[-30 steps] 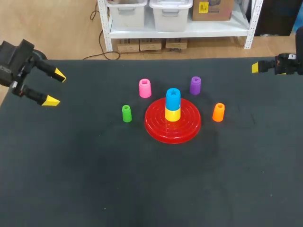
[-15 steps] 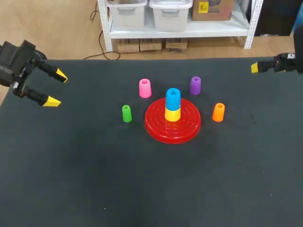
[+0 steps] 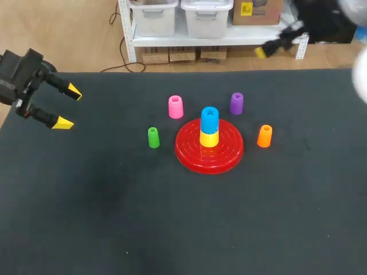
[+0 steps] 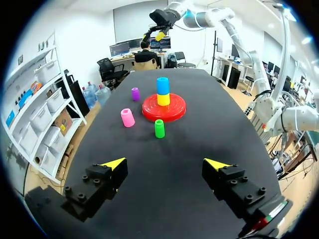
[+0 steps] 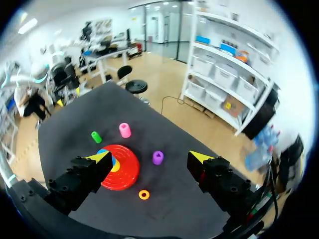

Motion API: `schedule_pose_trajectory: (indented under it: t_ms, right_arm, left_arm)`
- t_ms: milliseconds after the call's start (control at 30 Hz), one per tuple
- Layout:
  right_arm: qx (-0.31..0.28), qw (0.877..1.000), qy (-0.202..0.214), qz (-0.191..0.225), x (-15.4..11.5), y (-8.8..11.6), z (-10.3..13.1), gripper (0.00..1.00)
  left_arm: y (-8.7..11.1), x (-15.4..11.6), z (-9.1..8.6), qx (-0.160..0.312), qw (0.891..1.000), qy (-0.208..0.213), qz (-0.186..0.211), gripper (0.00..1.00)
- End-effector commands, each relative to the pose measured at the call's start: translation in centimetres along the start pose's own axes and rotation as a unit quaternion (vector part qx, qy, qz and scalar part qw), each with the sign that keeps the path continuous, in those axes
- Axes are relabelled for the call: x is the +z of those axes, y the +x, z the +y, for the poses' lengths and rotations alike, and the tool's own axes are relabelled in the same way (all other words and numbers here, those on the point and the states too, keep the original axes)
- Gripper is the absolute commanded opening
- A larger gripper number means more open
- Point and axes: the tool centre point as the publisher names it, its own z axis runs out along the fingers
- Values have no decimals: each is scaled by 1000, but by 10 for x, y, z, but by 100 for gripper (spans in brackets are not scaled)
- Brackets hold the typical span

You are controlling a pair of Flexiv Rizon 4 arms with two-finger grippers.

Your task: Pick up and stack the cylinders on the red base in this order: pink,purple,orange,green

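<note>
Standing by the black tabletop [image 3: 114, 217], I see the red base [image 3: 229, 153] near its middle, with a yellow cylinder [image 3: 209, 139] on its centre and a blue cylinder [image 3: 209, 118] stacked on top of that. The four cylinders of the task stand upright on the tabletop itself, ringed around the base and none touching it. The pink cylinder [image 3: 175, 107] is just beyond the base's far left rim and the purple cylinder [image 3: 236, 103] just beyond its far right rim. The orange cylinder [image 3: 264, 136] is near the base's right side and the green cylinder [image 3: 153, 137] near its left. The left arm [image 3: 20, 71] sits at the tabletop's left edge, well apart from all the cylinders. Its jaws are spread wide with only bare tabletop between the yellow tips [image 3: 64, 122]. The right arm [image 3: 309, 20] is held high past the far right of the tabletop. Seen from its own wrist, its jaws are also parted and hold nothing, with the base and all four loose cylinders far below them.
</note>
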Motion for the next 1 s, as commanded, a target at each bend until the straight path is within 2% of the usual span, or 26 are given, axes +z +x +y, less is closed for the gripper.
schedule_pose_trajectory:
  t_ms: [33,533,600,833,1000]
  right_arm:
    - [-51,997,-24,54,28,-26,13,100]
    - [-51,997,-24,54,28,-26,13,100]
    - [-76,995,-29,63,29,-34,20,100]
    - [-196,973,-50,115,71,-73,57,100]
    - [-257,950,-80,156,104,-82,76,100]
  left_arm:
    - [0,0,-1,0,1000,-1,1,100]
    - [0,0,-1,0,1000,-1,1,100]
    - [0,0,-1,0,1000,-1,1,100]
    - [0,0,-1,0,1000,-1,1,100]
    - [0,0,-1,0,1000,-1,1,100]
